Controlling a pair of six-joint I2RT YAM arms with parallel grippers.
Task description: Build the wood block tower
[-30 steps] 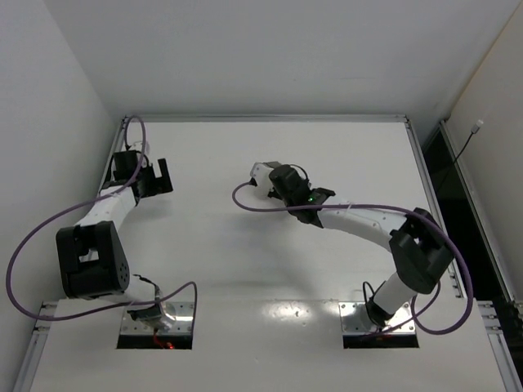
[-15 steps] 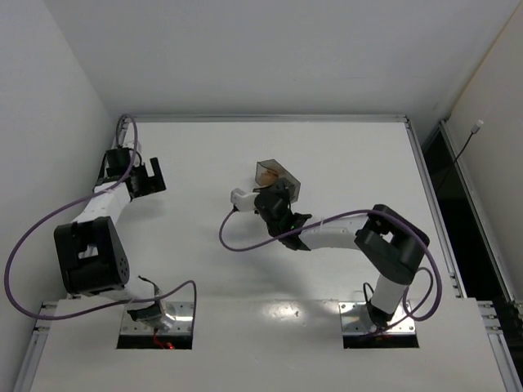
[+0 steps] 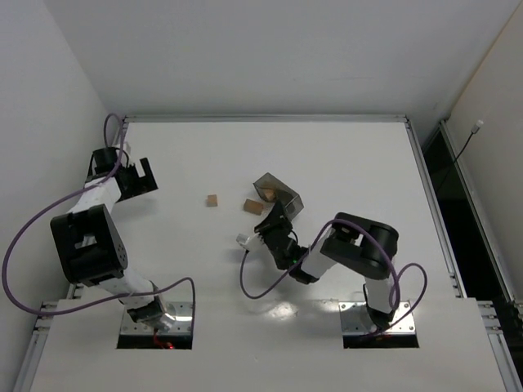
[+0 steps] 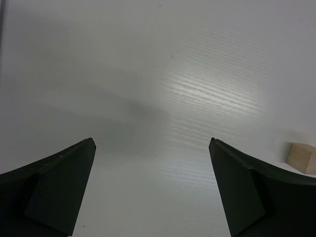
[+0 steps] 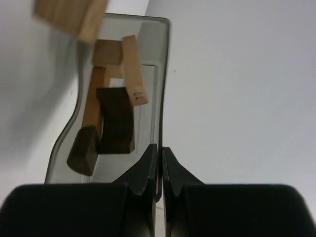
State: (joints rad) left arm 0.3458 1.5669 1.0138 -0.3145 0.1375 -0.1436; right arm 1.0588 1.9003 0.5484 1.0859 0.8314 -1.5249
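No stacked tower shows; the wooden blocks are loose. My right gripper (image 3: 275, 212) is shut on the side wall of the dark translucent plastic tray (image 3: 276, 190), which is tilted. In the right wrist view my gripper (image 5: 159, 150) pinches the tray's wall (image 5: 163, 74). Inside lie a dark brown block (image 5: 116, 121) and tan blocks (image 5: 133, 69). Another tan block (image 5: 69, 15) is at the tray's mouth. Two tan blocks (image 3: 212, 200) (image 3: 252, 206) lie on the table left of the tray. My left gripper (image 3: 137, 175) is open and empty at the far left, open too in its wrist view (image 4: 150, 143).
A tan block (image 4: 302, 158) shows at the right edge of the left wrist view, beyond my right finger. The white table (image 3: 343, 155) has a raised rim at the back and sides. A dark gap runs along the right edge (image 3: 441, 180).
My right arm has drawn back toward its base with the tray in its grip, and two tan blocks now lie on the table. My left gripper has swung further left.
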